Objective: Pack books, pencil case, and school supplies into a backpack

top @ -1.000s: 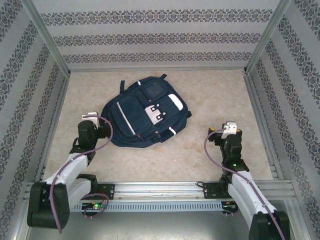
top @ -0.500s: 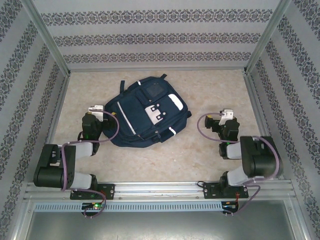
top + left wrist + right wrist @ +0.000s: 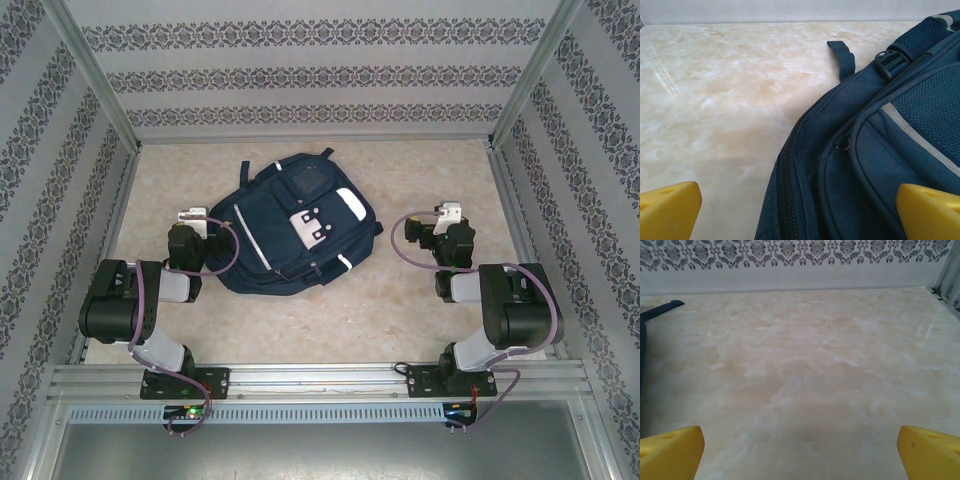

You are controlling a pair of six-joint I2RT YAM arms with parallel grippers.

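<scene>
The backpack (image 3: 290,230) lies flat on the worktop (image 3: 400,310), front face up, a little toward 10 o'clock of the worktop's centre and between the two arms, probably so that either one can reach it. Its side zipper (image 3: 786,185) looks closed, and the loose strap end (image 3: 842,57) trails on the marble. At the bag's 9 o'clock, just beside its edge, the left end effector (image 3: 190,215) sits low with jaws spread wide and nothing between them. It faces the zippered seam, which suits working on that seam. At the bag's 3 o'clock, well apart, the right end effector (image 3: 448,212) is equally wide and empty, facing bare worktop.
</scene>
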